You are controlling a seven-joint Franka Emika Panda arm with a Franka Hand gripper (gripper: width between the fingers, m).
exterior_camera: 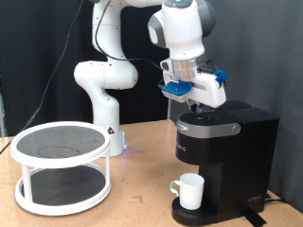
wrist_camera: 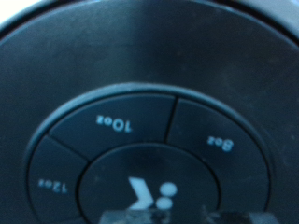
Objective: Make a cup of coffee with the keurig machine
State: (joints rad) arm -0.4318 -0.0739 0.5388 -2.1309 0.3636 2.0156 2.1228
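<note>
Arm bent down | end effector (exterior_camera: 199,107) just above keurig machine (exterior_camera: 222,156) lid, gripper empty, open/closed state unclear | cup (exterior_camera: 190,191) on tray

Cup (exterior_camera: 190,190) on keurig machine (exterior_camera: 232,156) drip tray; gripper (exterior_camera: 198,108) directly above lid.

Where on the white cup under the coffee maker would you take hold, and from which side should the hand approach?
Grip the cup by its handle or across its body, coming level from the exterior view's left. The handle juts out to that side, the keurig machine overhangs the cup from above and stands behind it, so a top approach looks blocked. The hand is now just above the machine's lid.
</note>
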